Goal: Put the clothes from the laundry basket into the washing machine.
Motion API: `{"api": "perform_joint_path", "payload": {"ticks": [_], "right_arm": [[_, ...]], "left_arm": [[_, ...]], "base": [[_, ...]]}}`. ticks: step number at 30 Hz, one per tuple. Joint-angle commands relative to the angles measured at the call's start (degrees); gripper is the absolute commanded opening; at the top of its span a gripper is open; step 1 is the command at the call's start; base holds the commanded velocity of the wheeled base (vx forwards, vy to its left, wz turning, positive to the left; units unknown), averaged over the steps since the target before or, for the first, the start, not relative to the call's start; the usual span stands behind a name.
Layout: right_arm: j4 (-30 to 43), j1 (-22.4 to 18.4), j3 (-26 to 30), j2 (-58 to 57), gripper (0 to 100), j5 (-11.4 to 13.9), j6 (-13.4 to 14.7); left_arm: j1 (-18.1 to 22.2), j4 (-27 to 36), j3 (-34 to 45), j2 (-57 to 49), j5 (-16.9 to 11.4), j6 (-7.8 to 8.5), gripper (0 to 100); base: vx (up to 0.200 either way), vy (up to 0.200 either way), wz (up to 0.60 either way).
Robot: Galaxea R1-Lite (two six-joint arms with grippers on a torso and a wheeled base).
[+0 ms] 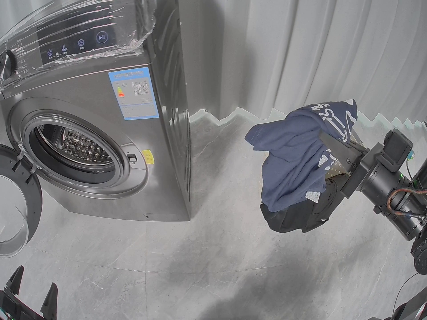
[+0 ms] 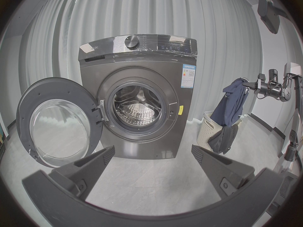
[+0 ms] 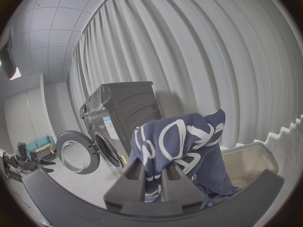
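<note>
My right gripper point(image 3: 153, 174) is shut on a navy blue shirt with white print point(image 1: 293, 156), held up in the air to the right of the washing machine point(image 1: 111, 125). A black garment point(image 1: 302, 214) hangs just below the shirt. Both hang over the beige laundry basket point(image 2: 206, 130) and hide most of it. The machine's round door point(image 2: 58, 122) is swung wide open, and the steel drum point(image 2: 137, 107) behind it shows no clothes. Low and in front of the machine, my left gripper point(image 2: 151, 164) is open and holds nothing.
White curtains point(image 1: 311, 41) hang behind the machine and the basket. Bare grey tile floor point(image 1: 222, 254) lies between the machine and the basket. The open door point(image 1: 18, 201) juts out at the machine's left, close to my left gripper point(image 1: 31, 294).
</note>
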Motion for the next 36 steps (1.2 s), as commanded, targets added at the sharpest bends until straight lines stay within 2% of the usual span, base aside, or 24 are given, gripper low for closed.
{"api": "perform_joint_path", "payload": {"ticks": [1,9,15,33,36], "right_arm": [[-0.01,0.20,0.13,0.08,0,-0.04,0.01],[-0.01,0.20,0.92,0.17,0,0.05,0.01],[0.07,0.38,1.63,0.43,0,-0.12,0.01],[0.07,0.38,3.91,2.01,0,-0.12,0.01],[0.07,0.64,4.53,2.19,0,0.05,0.01]], "left_arm": [[0.00,0.07,0.84,-1.04,0.01,-0.02,100],[0.09,-0.02,0.84,-1.04,0.01,-0.02,100],[0.00,-0.02,0.84,-1.04,0.01,-0.02,100],[0.09,-0.02,0.84,-1.04,0.01,-0.10,100],[0.09,-0.02,0.84,-1.04,0.01,-0.02,100]], "base": [[0.000,0.200,0.00],[0.000,0.200,0.00],[0.000,0.000,0.00],[-0.200,0.000,0.00],[0.000,0.000,0.00]]}}
